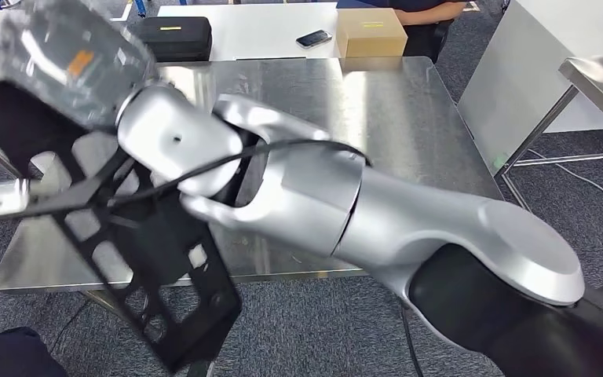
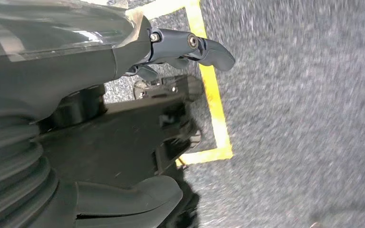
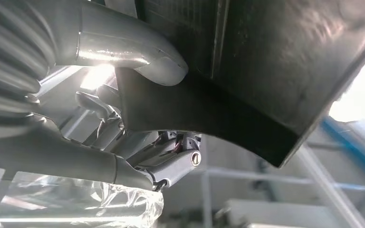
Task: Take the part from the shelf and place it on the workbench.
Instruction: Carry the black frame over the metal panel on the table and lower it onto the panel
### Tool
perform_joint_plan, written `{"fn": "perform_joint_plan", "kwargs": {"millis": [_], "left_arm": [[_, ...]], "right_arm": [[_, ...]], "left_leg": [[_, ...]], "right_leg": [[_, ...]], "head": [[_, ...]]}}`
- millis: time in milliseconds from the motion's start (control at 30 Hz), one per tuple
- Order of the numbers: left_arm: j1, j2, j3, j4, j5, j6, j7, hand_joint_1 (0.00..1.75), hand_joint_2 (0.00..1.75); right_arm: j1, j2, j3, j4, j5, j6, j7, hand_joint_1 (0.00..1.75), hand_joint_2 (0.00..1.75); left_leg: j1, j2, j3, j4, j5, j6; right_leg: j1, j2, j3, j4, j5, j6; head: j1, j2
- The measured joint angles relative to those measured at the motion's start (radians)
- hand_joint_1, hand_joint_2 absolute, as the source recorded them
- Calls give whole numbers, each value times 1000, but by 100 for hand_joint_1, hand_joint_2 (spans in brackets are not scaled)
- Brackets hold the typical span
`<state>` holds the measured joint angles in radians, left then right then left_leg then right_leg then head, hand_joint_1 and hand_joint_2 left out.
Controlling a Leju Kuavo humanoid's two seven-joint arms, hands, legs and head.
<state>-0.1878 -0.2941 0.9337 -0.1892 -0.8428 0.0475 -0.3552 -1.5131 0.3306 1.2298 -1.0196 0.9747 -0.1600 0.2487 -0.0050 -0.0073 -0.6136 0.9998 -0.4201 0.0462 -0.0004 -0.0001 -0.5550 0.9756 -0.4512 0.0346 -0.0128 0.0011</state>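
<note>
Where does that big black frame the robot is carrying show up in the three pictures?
Head view: black frame, lower left, over the steel table's near edge.
Left wrist view: frame not in view, only the robot's own dark base beside the left hand.
Right wrist view: dark panel beside the right hand.
Shared landmark of the head and right wrist views: the frame itself.

bare steel workbench [image 1: 408, 118] ahead, black case [image 1: 174, 38], cardboard box [image 1: 370, 31] beyond far edge

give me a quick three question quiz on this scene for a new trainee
1. True or false: the black part lies flat on the workbench.
2. What lies between the black case and the cardboard box? A phone B mug C tape
3. Fill in: the robot's ___ arm reaches across the workbench.
Key: 1 false, the right hand holds it tilted in the air. 2 A. 3 right.
</note>
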Motion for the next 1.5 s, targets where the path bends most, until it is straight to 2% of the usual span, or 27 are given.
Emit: {"fn": "perform_joint_plan", "kwargs": {"millis": [200,433,567,733,900,1000,1100,1367,1500], "left_arm": [[23,1,-68,-3,-49,-42,-2,0,175],[34,11,-141,-12,-72,-44,-15,0,175],[37,21,-170,-16,-77,-38,-26,0,175],[38,27,-193,-21,-75,-27,-34,0,175],[38,32,-214,-22,-67,-9,-46,0,175],[38,37,-221,-25,-57,-8,-53,0,175],[38,42,-228,-27,-42,-6,-59,0,175],[40,47,-242,-27,-10,-2,-61,0,175],[39,48,-247,-27,3,1,-61,0,175]], "right_arm": [[-49,-125,-331,32,300,143,-139,175,175],[-75,-355,-595,22,394,133,-186,175,175],[-71,-488,-669,19,401,129,-216,175,175],[-58,-597,-698,16,368,129,-233,175,175],[0,-689,-696,-6,281,104,-260,175,175],[31,-706,-685,-25,250,106,-255,175,175],[39,-693,-654,-49,218,125,-261,175,175],[38,-613,-524,-108,157,166,-228,175,175],[39,-535,-456,-124,157,237,-223,175,175]], "left_leg": [[-2,-3,-1,1,1,2],[-4,-7,-2,2,1,3],[-4,-7,-2,3,1,3],[-3,-2,-1,2,1,3],[-2,-1,-1,2,1,3],[-2,3,-1,2,1,3],[-2,4,-2,2,1,3],[-1,1,-2,1,1,1],[-2,7,-1,1,1,1]], "right_leg": [[-2,-2,1,0,1,1],[-3,-6,2,-1,2,2],[-3,-6,2,-2,2,3],[-3,-3,1,-2,3,4],[-1,-1,1,-1,3,4],[-1,2,0,-1,3,4],[-1,3,-1,1,3,4],[0,1,-1,2,2,3],[0,6,-3,3,2,3]], "head": [[0,0],[0,0],[0,0],[0,0],[0,0],[0,0],[0,0],[0,0],[-1,0]]}}
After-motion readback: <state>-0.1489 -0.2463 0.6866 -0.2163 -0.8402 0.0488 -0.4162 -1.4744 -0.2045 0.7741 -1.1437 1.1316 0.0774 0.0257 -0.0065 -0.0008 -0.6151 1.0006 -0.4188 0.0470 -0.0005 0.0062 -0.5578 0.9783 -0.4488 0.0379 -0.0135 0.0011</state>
